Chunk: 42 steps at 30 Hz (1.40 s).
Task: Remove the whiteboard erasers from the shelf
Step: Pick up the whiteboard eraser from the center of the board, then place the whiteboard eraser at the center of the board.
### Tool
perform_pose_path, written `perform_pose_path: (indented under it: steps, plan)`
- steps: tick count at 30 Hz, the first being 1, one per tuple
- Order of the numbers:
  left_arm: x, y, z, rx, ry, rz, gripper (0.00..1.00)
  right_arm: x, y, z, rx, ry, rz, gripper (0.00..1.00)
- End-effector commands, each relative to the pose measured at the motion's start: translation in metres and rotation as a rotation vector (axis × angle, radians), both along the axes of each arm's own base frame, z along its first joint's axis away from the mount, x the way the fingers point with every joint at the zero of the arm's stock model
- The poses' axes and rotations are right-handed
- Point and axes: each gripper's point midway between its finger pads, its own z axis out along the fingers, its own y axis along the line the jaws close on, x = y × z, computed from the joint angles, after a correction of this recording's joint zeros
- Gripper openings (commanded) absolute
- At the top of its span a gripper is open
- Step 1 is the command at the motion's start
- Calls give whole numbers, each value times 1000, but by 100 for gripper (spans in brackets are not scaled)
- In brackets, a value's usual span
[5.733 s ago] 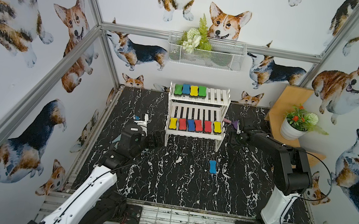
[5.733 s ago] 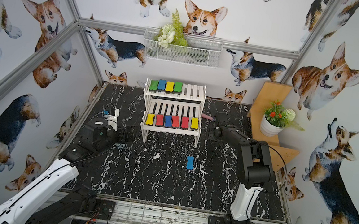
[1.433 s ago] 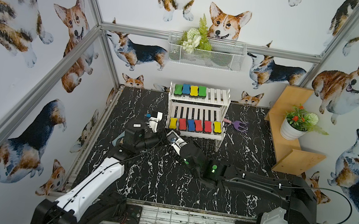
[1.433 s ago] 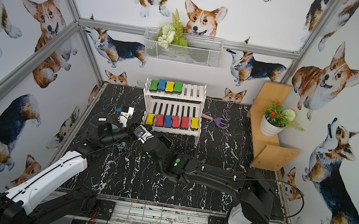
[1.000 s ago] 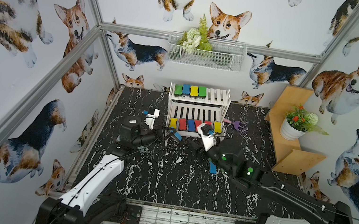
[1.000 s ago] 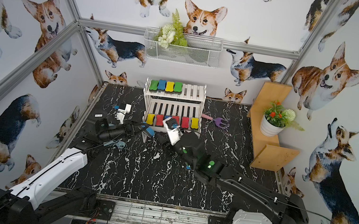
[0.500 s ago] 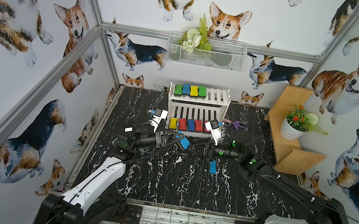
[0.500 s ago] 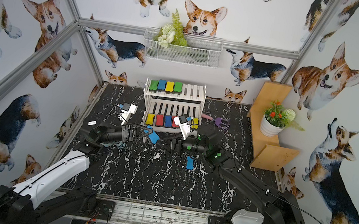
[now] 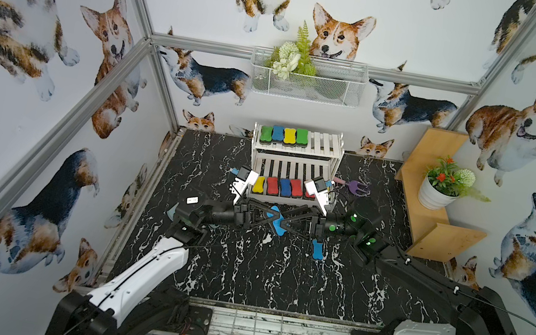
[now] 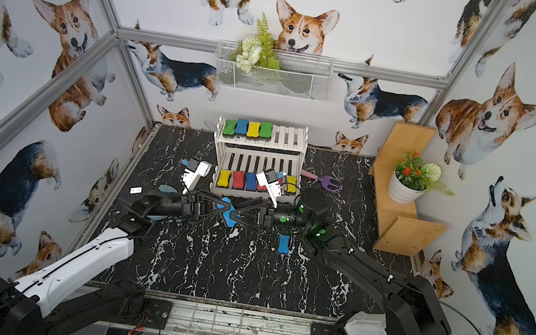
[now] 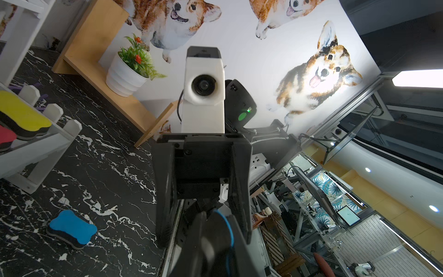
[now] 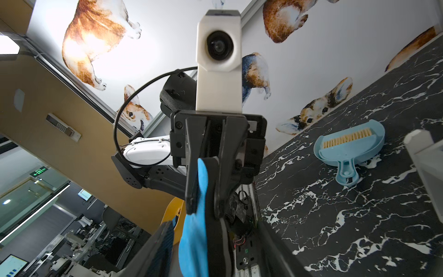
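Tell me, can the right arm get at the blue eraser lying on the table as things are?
Probably not yet. The right hand flanks the lifted blue eraser that the left hand grips. The table eraser itself lies uncovered close to that arm, so freeing the hand should suffice.

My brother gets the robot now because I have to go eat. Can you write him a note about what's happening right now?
Left gripper: shut on a blue eraser, held in the air in front of the shelf.
Right gripper: open, jaws either side of that same eraser, not gripping it yet.
Done: another blue eraser lies on the table.
Left to do: four erasers on the top tier, and at least five erasers on the lower tier. A wrist camera hides part of that row.
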Motion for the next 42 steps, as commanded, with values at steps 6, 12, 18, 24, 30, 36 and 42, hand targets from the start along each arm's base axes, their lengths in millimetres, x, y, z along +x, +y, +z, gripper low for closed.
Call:
perform_pose_path:
  steps: [6, 12, 18, 24, 30, 36, 42]
  plan:
    - [1, 0, 4, -4, -36, 7, 0, -7, -1, 9, 29, -21, 29, 19]
    - [7, 1, 4, -4, -14, 40, 42, -3, -6, -2, 21, 13, -40, 3]
    - [14, 8, -8, 50, 131, 91, 53, 13, -27, -36, -37, 119, -261, 0]
    - [-12, 22, -17, 140, 400, 114, 53, 32, -70, -102, -240, 283, -595, 1]
    - [-30, 27, -17, 139, 398, 114, 53, 35, -100, -177, -391, 452, -828, 0]
    - [-30, 27, -22, 148, 423, 114, 53, 47, -103, -219, -536, 476, -900, 0]
    - [-32, 28, -20, 147, 422, 114, 53, 56, -102, -244, -663, 458, -916, 0]
